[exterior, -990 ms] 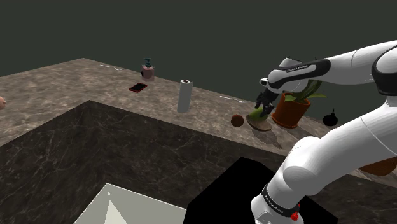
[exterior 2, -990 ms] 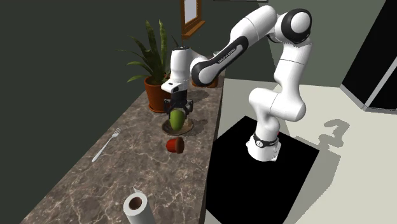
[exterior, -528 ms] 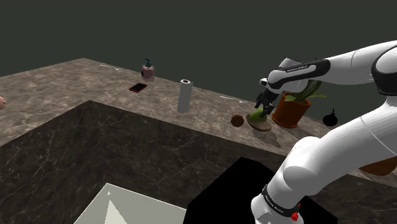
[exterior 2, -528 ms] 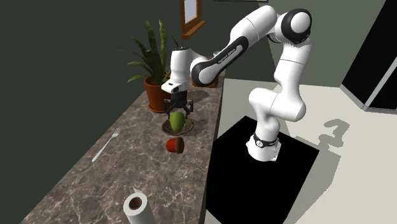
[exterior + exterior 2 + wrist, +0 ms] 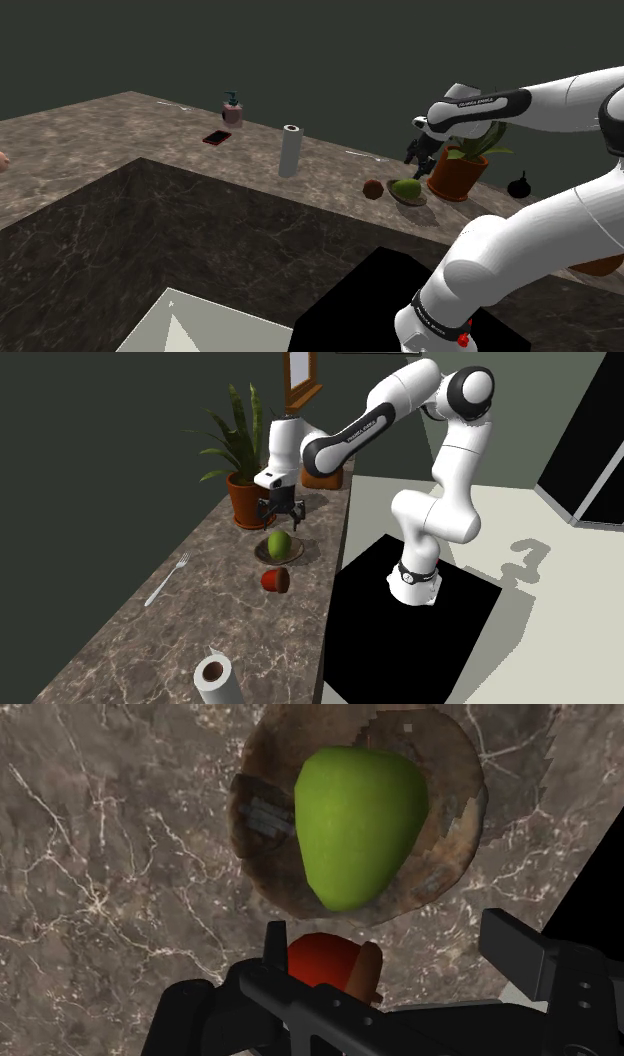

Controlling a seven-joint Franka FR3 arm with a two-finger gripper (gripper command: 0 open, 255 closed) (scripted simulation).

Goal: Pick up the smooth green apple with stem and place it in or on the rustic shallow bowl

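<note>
Apple (image 5: 360,824) lies in the shallow bowl (image 5: 456,796) on the veined brown table (image 5: 120,652), directly below the gripper (image 5: 281,518). The gripper hangs clear above it, its fingers spread apart with nothing between them. The fruit is smooth and plain green, broad at one end and tapering toward the other. The bowl under it looks brown, worn and patchy, and a small red object (image 5: 274,581) sits just beside it.
</note>
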